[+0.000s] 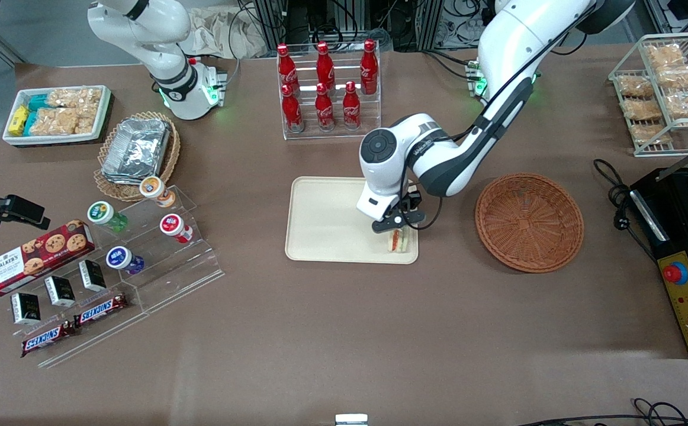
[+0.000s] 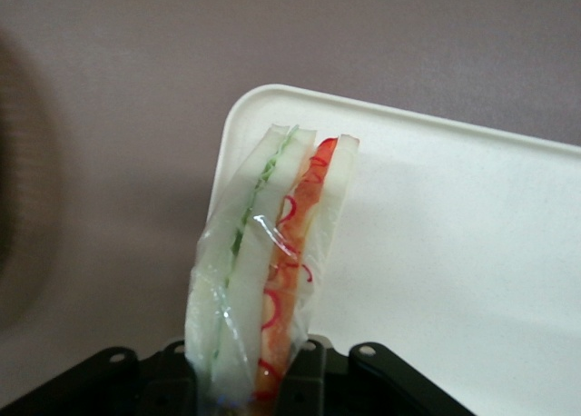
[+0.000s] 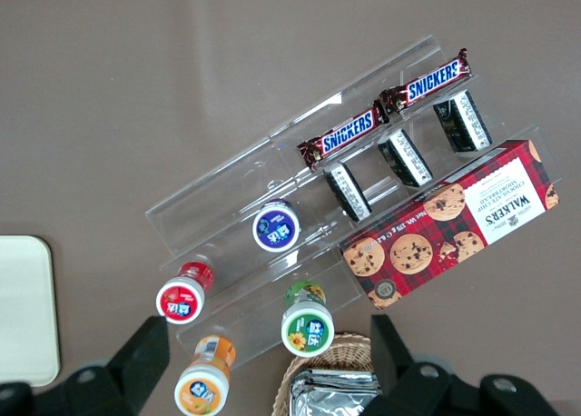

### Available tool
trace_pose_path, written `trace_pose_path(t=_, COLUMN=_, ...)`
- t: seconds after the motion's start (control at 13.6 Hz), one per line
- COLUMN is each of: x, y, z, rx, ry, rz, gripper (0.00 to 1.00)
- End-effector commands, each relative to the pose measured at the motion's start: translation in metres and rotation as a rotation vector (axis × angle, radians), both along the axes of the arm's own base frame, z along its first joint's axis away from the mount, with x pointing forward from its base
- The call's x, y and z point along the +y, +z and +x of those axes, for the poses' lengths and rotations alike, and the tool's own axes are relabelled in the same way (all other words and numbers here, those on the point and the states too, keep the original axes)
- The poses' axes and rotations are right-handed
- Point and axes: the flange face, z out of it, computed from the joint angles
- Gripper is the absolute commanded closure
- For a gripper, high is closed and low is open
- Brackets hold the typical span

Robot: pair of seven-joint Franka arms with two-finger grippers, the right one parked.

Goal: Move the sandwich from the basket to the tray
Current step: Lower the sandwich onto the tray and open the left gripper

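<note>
Gripper (image 1: 399, 228) is clamped on the sandwich (image 1: 398, 241), right over the tray (image 1: 326, 222) corner nearest the basket (image 1: 529, 222); whether it's touching the tray is hard to tell.

White Franka arm, black gripper

The arm (image 1: 498, 65) has glossy white shells with dark grey joint bands, a black round cap on the wrist, a black cable along the forearm and a green light at its base. The gripper (image 1: 399, 228) is matt black, with screw holes beside the fingers.
</note>
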Motion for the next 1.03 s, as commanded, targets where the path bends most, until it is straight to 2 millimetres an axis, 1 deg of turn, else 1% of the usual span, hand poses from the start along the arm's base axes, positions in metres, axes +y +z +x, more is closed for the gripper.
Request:
trace_pose_path(t=0.0, x=-0.01, y=-0.025, z=0.0, rx=-0.034, ry=-0.022, rz=0.028, gripper=1.0)
trace_pose_path(t=0.07, x=-0.01, y=-0.034, z=-0.002, rx=-0.035, ry=-0.03, rz=0.04, gripper=0.97)
trace_pose_path(t=0.15, x=-0.01, y=-0.037, z=-0.001, rx=-0.035, ry=-0.034, rz=0.042, gripper=0.69)
trace_pose_path(t=0.22, x=-0.01, y=-0.039, z=-0.002, rx=-0.033, ry=-0.039, rz=0.043, gripper=0.28)
trace_pose_path(t=0.29, x=-0.01, y=-0.04, z=-0.002, rx=-0.04, ry=-0.05, rz=0.05, gripper=0.0)
trace_pose_path(t=0.52, x=-0.009, y=-0.037, z=-0.001, rx=-0.043, ry=-0.04, rz=0.049, gripper=0.0)
trace_pose_path(t=0.74, x=-0.011, y=-0.02, z=0.009, rx=-0.06, ry=-0.019, rz=0.039, gripper=0.0)
trace_pose_path(t=0.81, x=-0.011, y=-0.013, z=0.01, rx=-0.065, ry=-0.016, rz=0.047, gripper=0.0)
trace_pose_path(t=0.88, x=-0.011, y=-0.001, z=0.014, rx=-0.076, ry=-0.007, rz=0.05, gripper=0.0)
trace_pose_path(t=0.96, x=-0.01, y=0.015, z=0.019, rx=-0.075, ry=0.02, rz=0.047, gripper=0.0)
